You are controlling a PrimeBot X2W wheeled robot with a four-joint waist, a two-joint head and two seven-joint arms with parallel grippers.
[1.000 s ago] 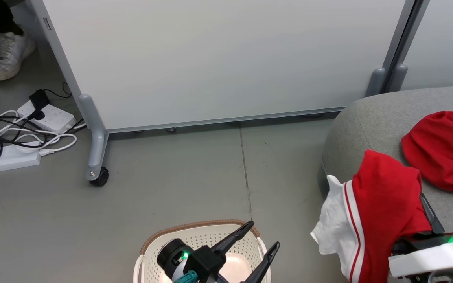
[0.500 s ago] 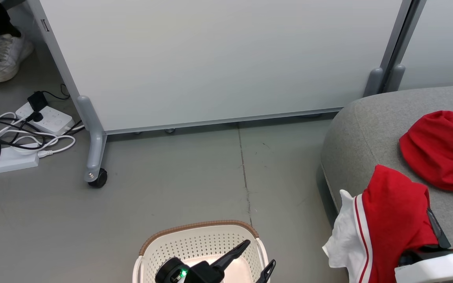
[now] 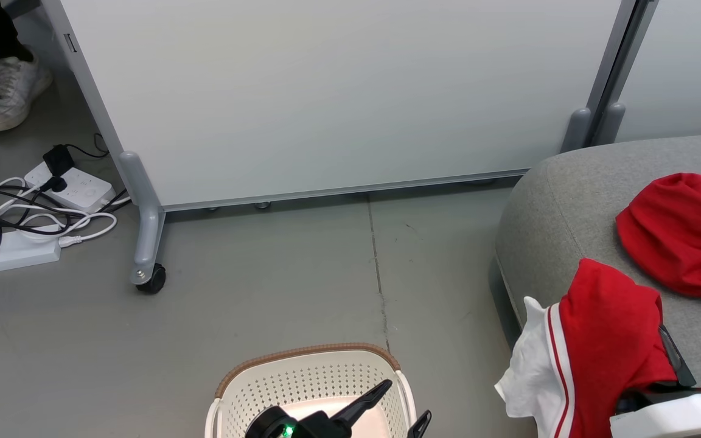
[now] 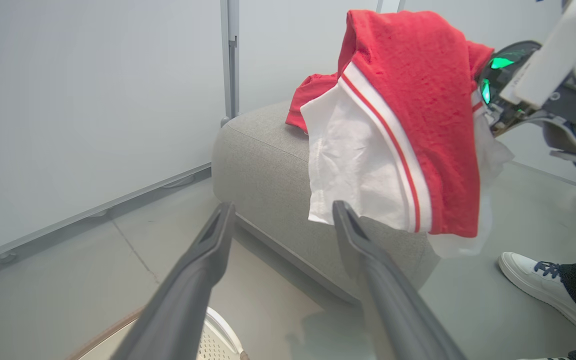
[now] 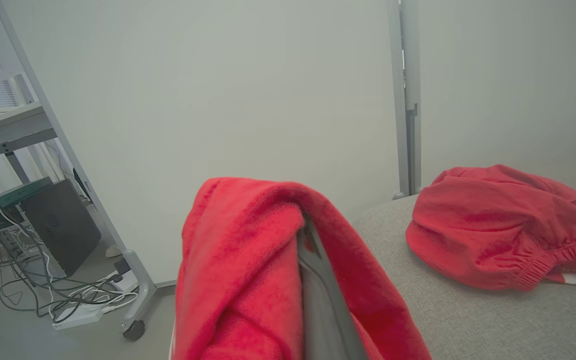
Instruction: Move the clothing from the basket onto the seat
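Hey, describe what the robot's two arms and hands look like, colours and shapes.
The left hand has two long, tapering dark grey fingers on a black wrist with a green light. The right hand has matching dark fingers, a white forearm shell and a green lamp too.

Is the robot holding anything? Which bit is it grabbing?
The right gripper pinches the red-and-white garment by a fold of its red part; the left gripper holds nothing.

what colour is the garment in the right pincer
The garment is red with a white panel and red-and-white stripes, clearest in the left wrist view.
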